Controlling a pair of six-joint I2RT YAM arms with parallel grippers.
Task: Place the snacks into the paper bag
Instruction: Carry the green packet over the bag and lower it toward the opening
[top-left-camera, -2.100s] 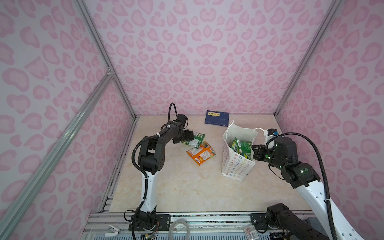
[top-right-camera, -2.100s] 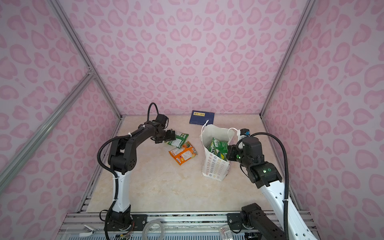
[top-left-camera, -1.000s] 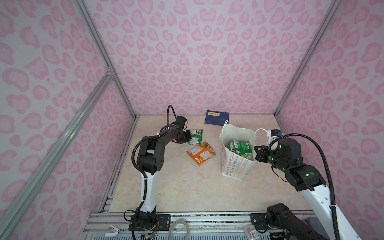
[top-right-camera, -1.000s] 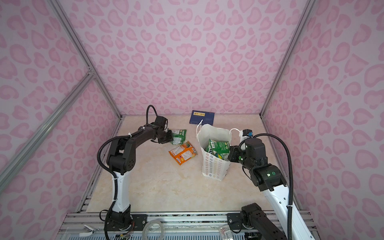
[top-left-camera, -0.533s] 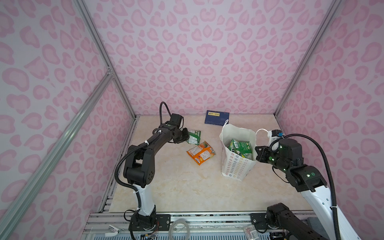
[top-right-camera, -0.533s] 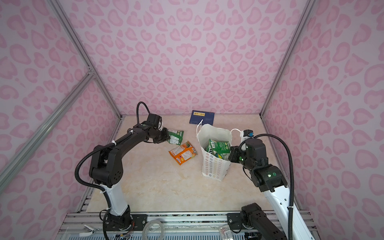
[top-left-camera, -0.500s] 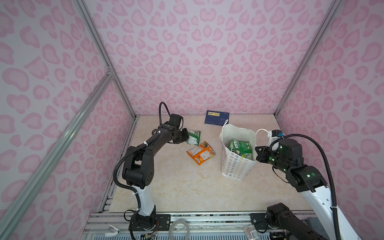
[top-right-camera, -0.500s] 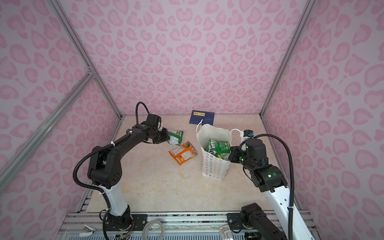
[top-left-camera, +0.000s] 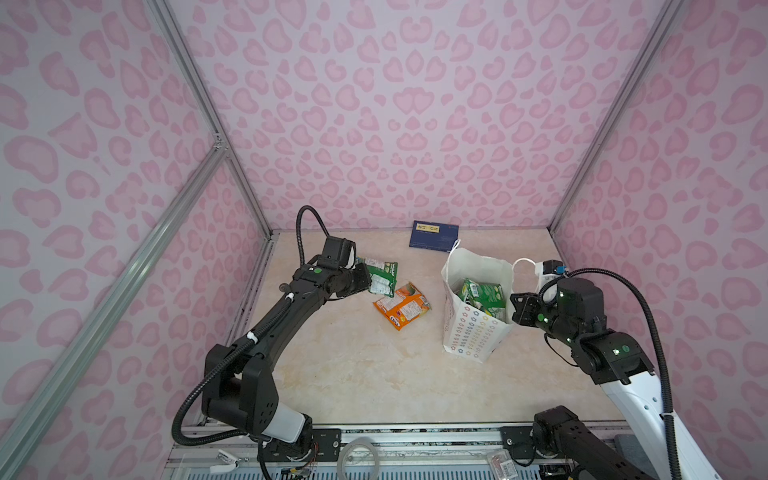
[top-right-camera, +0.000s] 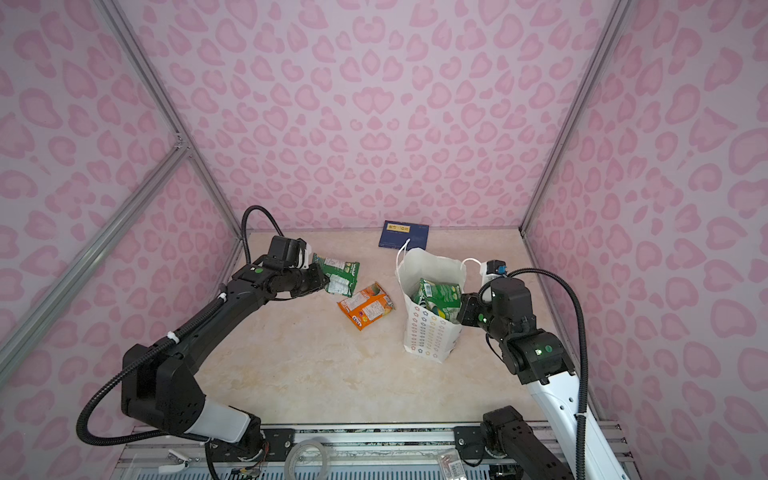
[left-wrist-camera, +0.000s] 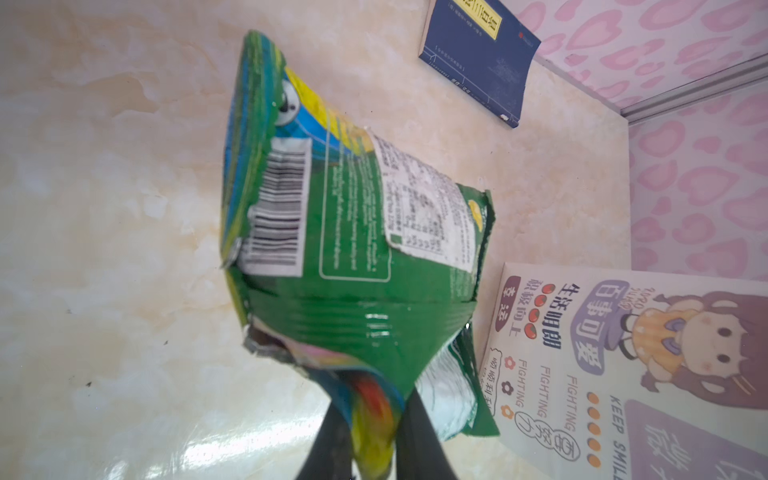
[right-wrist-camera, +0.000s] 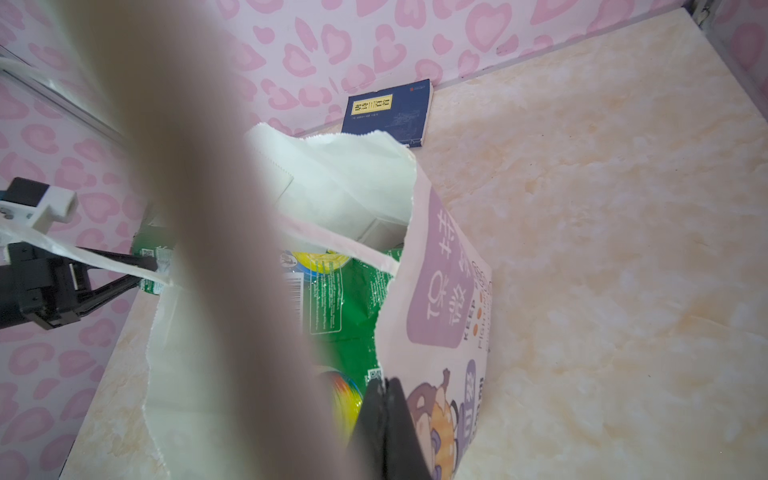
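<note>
Left claw (left-wrist-camera: 368, 411) pinches a green pouch (left-wrist-camera: 353, 257); right claw (right-wrist-camera: 384, 399) pinches the paper bag (right-wrist-camera: 440, 299) rim. Pickup seems done; next, carry it over the open mouth and release.

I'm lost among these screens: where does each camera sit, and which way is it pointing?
Top views: paired high above the arms' bases, looking down over the table; the left arm and right arm show.
Left wrist: rides the left arm, looking along the left claw at the green pouch it pinches.
Right wrist: rides the right arm, looking past the right claw, shut on the rim of the paper bag, into it.
Shared: all show the paper bag and blue card.
</note>
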